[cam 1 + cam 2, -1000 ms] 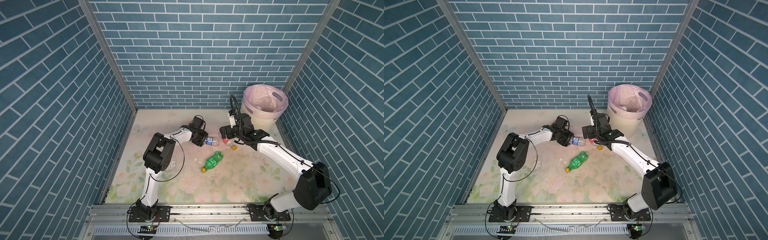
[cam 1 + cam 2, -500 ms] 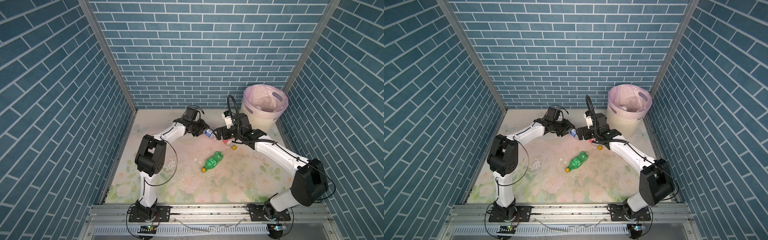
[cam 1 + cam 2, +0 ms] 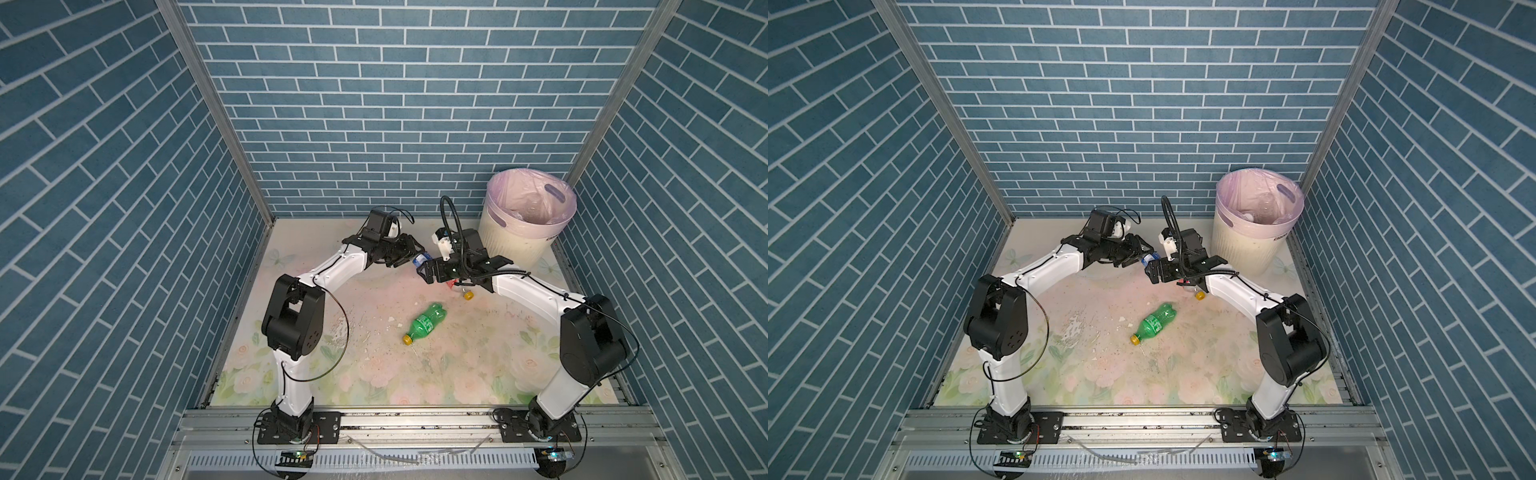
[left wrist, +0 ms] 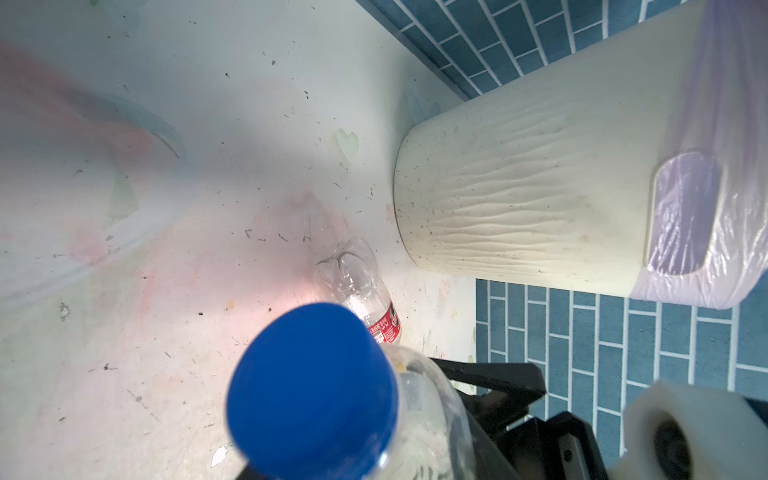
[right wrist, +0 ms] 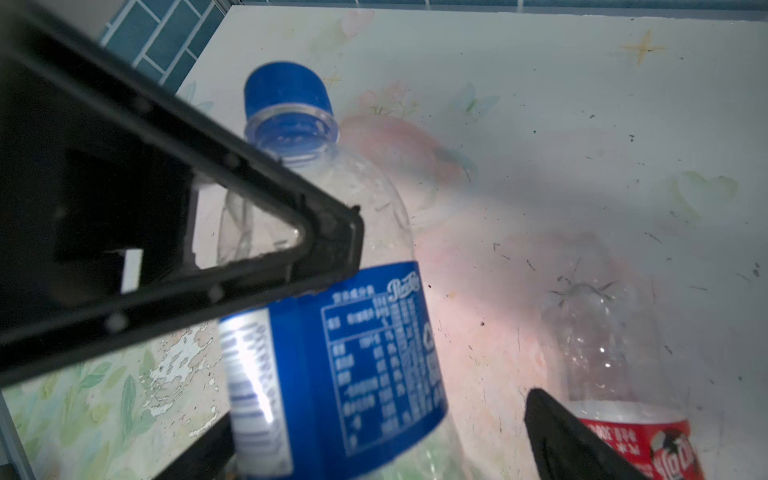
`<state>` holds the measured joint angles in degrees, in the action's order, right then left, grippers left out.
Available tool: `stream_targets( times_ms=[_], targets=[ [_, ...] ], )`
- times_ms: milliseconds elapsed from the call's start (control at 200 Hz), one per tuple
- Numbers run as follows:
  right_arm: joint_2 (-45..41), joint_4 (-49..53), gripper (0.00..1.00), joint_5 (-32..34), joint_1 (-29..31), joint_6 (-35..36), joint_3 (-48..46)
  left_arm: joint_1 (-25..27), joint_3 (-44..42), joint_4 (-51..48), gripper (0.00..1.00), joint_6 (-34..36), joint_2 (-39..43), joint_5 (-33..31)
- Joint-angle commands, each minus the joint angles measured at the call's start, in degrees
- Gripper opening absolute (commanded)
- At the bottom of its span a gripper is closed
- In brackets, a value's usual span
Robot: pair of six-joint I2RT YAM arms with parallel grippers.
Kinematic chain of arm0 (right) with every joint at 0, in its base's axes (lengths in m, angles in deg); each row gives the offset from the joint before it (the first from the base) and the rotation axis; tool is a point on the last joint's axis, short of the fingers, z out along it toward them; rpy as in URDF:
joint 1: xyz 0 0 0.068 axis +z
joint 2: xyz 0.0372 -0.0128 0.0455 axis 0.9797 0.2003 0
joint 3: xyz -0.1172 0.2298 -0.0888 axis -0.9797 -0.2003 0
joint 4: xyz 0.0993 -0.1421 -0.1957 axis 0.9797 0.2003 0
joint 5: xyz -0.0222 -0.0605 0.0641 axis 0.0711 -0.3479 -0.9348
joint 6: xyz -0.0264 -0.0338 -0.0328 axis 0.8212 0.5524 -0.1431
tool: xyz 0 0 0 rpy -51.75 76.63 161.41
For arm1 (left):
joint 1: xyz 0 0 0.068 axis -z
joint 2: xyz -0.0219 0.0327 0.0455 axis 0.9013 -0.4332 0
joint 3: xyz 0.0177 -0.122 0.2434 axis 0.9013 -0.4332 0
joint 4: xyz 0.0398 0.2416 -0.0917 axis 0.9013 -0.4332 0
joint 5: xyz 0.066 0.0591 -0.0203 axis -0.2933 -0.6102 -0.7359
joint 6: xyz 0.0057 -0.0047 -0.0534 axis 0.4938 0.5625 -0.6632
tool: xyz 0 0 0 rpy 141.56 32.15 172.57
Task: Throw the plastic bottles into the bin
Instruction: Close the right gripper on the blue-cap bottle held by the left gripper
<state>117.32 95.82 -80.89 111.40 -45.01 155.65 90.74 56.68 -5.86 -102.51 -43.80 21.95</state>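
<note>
Over the far half of the tabletop (image 3: 415, 374), a little in from the far edge, the two arms meet nose to nose. The left gripper (image 3: 409, 255) (image 3: 1140, 255) is pinching a clear blue-labelled bottle (image 3: 419, 259) (image 3: 1147, 260) and holds it off the surface, blue cap pointing back toward its own wrist (image 4: 311, 395).

The right gripper (image 3: 428, 272) (image 3: 1152, 274) stands spread wide, with that bottle between its fingers (image 5: 124, 208). From its wrist the label (image 5: 353, 353) sits close against one finger and there is a clear gap to the other, so it has no grip on it. I can't tell whether the near finger actually touches the plastic.

Below the right gripper a clear red-labelled bottle (image 3: 459, 286) (image 4: 361, 291) (image 5: 615, 353) lies on its side on the tabletop, its yellow cap poking out from under the arm in both top views. A green bottle (image 3: 426, 324) (image 3: 1156, 322) with a yellow cap lies on its side near the middle of the tabletop, well apart from both grippers.

The bin (image 3: 515, 245) (image 3: 1241, 249) (image 4: 519, 187) stands upright in the far right corner, just beyond the right gripper, with its pale lilac liner (image 3: 536, 199) folded over the rim; something clear lies inside, too blurred to name
</note>
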Motion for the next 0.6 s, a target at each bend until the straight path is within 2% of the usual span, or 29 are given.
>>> stream_targets(
  times_ms=[0,90,345,495,595],
  targets=[
    [0.99,-2.62,0.95,-1.64,-0.08,-2.03,3.26,-0.03,-1.33,1.56,0.55,0.51,1.65,1.33],
    [1.45,-3.10,0.89,-2.00,-0.08,-2.64,3.53,0.06,-1.43,1.83,0.55,0.31,1.84,1.42],
    [0.95,-3.34,0.65,-2.40,-0.08,-3.41,3.03,0.00,-2.74,3.04,0.58,-1.05,2.19,1.07],
    [0.54,-3.61,0.58,-1.87,-0.06,-3.96,2.07,-0.18,-3.18,2.84,0.62,-1.58,2.28,0.47],
    [0.25,-3.94,0.57,-1.78,-0.08,-4.31,1.36,-0.43,-3.78,3.36,0.64,-2.27,2.43,0.28]
  ],
)
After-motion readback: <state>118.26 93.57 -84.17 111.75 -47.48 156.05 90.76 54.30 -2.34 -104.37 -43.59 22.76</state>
